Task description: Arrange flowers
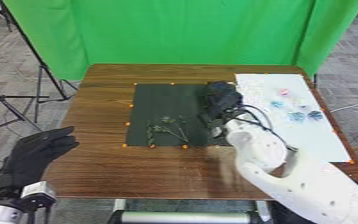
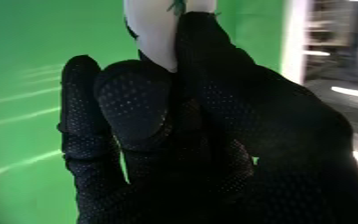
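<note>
The right hand (image 1: 222, 97) is above the right side of the black mat (image 1: 153, 112), its arm coming in from the near right. In the right wrist view, the tips of its fingers (image 2: 133, 102) and its thumb pinch a smooth white object (image 2: 153, 30) that tapers to a point between them. A bit of green (image 2: 177, 6) shows at the far end of that object; what the object is, I cannot tell. The other fingers stand raised beside the pinching ones.

The left hand (image 1: 35, 157) is at the near left, by the left edge of the bench (image 1: 100, 165), well apart from the mat. Its fingers are loosely extended, slightly bent, and grip nothing.

On the near part of the mat, left of the right hand, lie thin green stems (image 1: 168, 129) with small leafy heads. Orange dots line the mat's edges. To the right, a white sheet (image 1: 309, 142) carries a pink flower (image 1: 284, 92), a light blue flower (image 1: 277, 103) and, nearer, a blue flower (image 1: 296, 116) just beside a darker one (image 1: 315, 115). Beyond the bench hangs a green curtain (image 1: 184, 35).
</note>
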